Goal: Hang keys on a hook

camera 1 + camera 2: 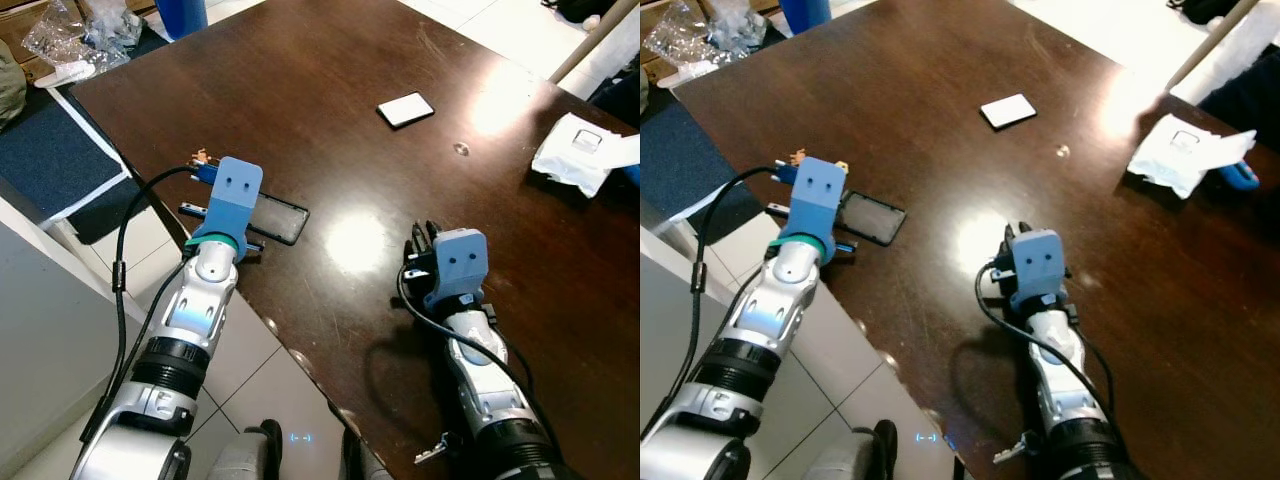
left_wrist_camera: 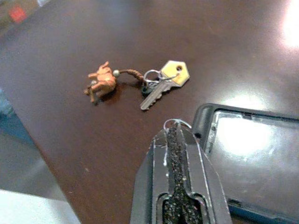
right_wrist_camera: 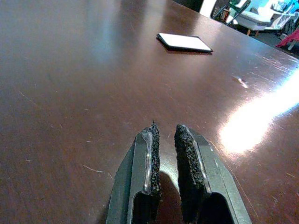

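Both silver arms reach forward over the near edge of the dark wooden table (image 1: 330, 120), wrists bent downward, each with a blue camera housing on top.

The left gripper (image 2: 176, 133) hovers low above the table at its left edge, its two black fingers pressed together with no gap between the pads and a thin metal ring held between their tips. Its tip sits just beside the corner of a black phone case (image 2: 252, 154) that lies flat on the table. A little beyond the case, near the table's left edge, lie the keys (image 2: 161, 84): a silver key with a yellow head on a ring, joined by a short cord to a small orange animal charm (image 2: 100, 84). They rest on the wood, apart from the fingers.

The right gripper (image 3: 164, 135) is held low over the table further along the near edge, well apart from the case, its fingers nearly closed with a narrow slit between the pads, holding nothing. Farther across the table from the case lies a small white card (image 1: 405, 108), and crumpled white paper (image 1: 580, 150) sits toward the right side
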`<state>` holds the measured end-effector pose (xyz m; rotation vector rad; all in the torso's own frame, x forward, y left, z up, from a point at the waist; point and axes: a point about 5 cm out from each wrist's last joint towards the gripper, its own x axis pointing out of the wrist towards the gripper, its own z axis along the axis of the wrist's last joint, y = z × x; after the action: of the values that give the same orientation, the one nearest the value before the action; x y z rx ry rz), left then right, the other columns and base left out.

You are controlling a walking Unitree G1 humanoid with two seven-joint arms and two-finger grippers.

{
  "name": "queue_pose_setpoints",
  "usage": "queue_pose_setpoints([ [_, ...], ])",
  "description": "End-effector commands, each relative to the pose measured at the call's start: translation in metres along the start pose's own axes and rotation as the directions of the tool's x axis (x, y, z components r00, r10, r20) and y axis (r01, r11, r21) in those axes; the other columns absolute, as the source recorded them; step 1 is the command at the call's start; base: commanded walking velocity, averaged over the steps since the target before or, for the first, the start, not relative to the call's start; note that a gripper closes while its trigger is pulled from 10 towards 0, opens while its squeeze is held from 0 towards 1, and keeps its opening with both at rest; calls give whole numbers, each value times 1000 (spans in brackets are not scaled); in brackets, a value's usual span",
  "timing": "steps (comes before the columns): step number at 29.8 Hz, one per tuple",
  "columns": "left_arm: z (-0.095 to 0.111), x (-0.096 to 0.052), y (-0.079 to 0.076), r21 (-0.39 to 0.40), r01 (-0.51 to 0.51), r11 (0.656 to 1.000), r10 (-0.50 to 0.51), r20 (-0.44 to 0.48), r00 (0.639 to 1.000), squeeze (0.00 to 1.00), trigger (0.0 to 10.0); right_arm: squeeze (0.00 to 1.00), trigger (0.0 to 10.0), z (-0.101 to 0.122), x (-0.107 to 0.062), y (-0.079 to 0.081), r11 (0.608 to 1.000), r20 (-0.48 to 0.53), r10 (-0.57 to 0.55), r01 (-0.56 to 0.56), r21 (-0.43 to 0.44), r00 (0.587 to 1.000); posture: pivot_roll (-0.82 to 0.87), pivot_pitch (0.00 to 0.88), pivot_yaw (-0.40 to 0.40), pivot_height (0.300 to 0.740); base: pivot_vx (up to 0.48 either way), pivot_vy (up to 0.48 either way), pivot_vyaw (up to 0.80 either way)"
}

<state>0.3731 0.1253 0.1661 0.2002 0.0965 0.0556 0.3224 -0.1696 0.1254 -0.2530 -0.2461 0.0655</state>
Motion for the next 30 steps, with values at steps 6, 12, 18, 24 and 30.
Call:
queue_pose_setpoints([
  [6, -37, 0, -3, -248, 88, 965, -156, -271, 950, 0, 10000, 0, 10000, -20, -12, 3, 1000, -101, 9, -9, 3, 995, -2, 212, 140, 740, 0, 0, 0],
  [12, -35, 3, 1, -270, 115, 956, -192, -276, 942, 0, 10000, 0, 10000, -21, -12, 3, 1000, -101, 7, -7, 3, 995, -2, 209, 142, 740, 0, 0, 0],
  [18, -42, 4, 8, -39, 69, 997, -76, -232, 970, 0, 10000, 0, 10000, -20, -11, 4, 1000, -99, 10, -9, 5, 995, -2, 207, 139, 740, 0, 0, 0],
  [24, -42, 3, 9, 15, 55, 998, -50, -202, 978, 0, 10000, 0, 10000, -20, -11, 4, 1000, -99, 10, -10, 4, 995, -2, 207, 139, 740, 0, 0, 0],
  [30, -41, 2, 9, 43, 42, 998, -34, -182, 983, 1000, 10000, 0, 10000, -20, -11, 4, 1000, -101, 12, -11, 4, 995, 1, 212, 139, 740, 0, 0, 0],
])
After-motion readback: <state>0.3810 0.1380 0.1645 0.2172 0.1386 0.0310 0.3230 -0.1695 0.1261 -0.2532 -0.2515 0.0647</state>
